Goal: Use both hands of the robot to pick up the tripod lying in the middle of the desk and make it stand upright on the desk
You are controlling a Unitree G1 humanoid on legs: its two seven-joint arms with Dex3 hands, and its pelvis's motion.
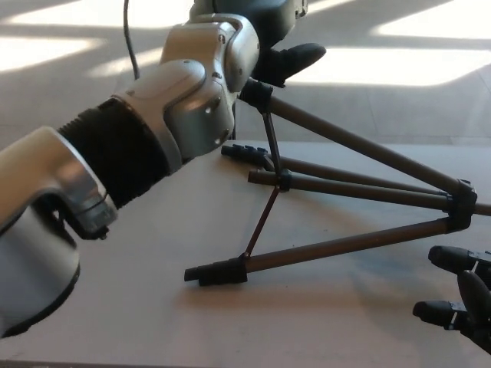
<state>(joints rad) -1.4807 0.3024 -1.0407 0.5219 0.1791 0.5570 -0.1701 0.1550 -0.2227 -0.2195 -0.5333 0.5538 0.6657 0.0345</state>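
Note:
The tripod (360, 192) lies on its side on the pale desk (138, 307), legs spread to the left and joined at a black hub (460, 203) on the right. Two legs rest on the desk; the third slants up, its black foot (257, 93) in the air. My left hand (268, 34) sits right over that raised foot, one finger (295, 57) jutting right; my forearm hides the grip. My right hand (460, 303) hovers low at the right edge, just below the hub, open and not touching it.
A black vertical post (219, 126) stands behind the desk's far edge, partly hidden by my left arm (153, 130), which fills the picture's left half. Beyond the desk lies sunlit floor.

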